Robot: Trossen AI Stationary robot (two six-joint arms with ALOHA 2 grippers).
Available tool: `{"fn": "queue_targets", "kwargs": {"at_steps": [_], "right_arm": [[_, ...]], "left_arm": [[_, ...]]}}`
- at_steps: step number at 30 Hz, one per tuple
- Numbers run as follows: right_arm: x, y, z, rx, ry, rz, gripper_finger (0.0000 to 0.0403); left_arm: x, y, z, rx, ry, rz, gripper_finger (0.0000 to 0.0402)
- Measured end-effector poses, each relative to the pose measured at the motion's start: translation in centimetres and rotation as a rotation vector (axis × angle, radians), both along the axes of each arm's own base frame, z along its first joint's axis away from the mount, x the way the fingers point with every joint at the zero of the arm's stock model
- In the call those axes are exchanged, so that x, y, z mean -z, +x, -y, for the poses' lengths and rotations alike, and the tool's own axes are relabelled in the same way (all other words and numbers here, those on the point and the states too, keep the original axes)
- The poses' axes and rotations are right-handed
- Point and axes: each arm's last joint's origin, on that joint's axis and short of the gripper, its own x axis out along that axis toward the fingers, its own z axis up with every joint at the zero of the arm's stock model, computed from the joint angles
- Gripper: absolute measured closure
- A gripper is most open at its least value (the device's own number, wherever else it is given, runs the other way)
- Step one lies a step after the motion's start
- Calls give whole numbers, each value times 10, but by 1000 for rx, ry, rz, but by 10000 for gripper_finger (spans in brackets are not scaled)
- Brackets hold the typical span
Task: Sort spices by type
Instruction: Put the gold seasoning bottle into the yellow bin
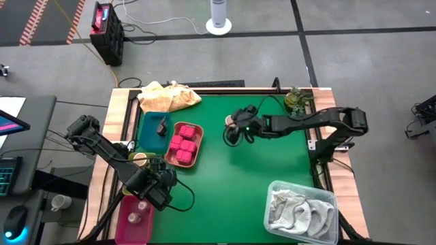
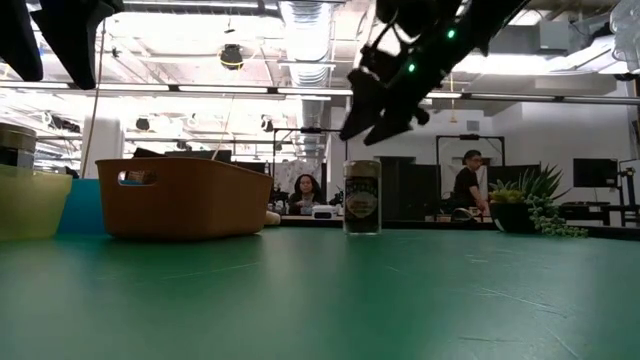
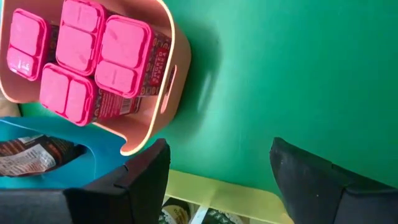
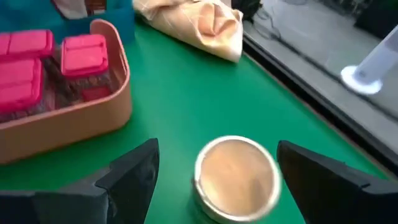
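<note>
A small spice jar [image 2: 362,197] with a tan lid [image 4: 236,176] stands upright on the green table, near its middle. My right gripper [image 4: 217,149] hangs open just above it [image 2: 385,105], one finger to each side, touching nothing. Several pink-lidded spice containers stand in the salmon tray [image 1: 194,160]. A dark packet [image 3: 37,152] lies in the teal tray [image 1: 146,129]. Small clear jars stand in the magenta tray [image 1: 136,216]. My left gripper [image 3: 217,158] hovers open over the lime tray [image 3: 217,193], at the table's near left [image 1: 158,182].
A yellow cloth [image 1: 169,96] lies at the far left corner. A clear bin [image 1: 302,211] with a white-grey cloth sits at the near right. A small plant [image 1: 296,99] stands at the far right. Bare green table lies between the trays and the bin.
</note>
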Motion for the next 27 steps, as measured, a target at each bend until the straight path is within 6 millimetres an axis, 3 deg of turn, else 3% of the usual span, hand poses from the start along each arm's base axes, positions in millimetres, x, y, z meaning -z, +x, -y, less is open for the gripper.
{"fn": "queue_targets", "kwargs": {"at_steps": [7, 13, 17, 21, 27], "right_arm": [[1, -5, -2, -32, -65, -92, 48], [19, -14, -23, -134, -115, -189, 36], [35, -34, -34, -146, -114, -208, 35], [49, -50, -27, -88, -92, -115, 35], [75, -48, -6, -92, -54, -1, 35]], "left_arm": [[0, 0, 1, -21, -25, -6, 136], [0, -6, 8, -14, -38, -1, 136], [0, -11, 14, -20, -47, 8, 136], [0, -11, 16, -33, -59, 24, 136], [0, -7, 16, -38, -80, 45, 136]]}}
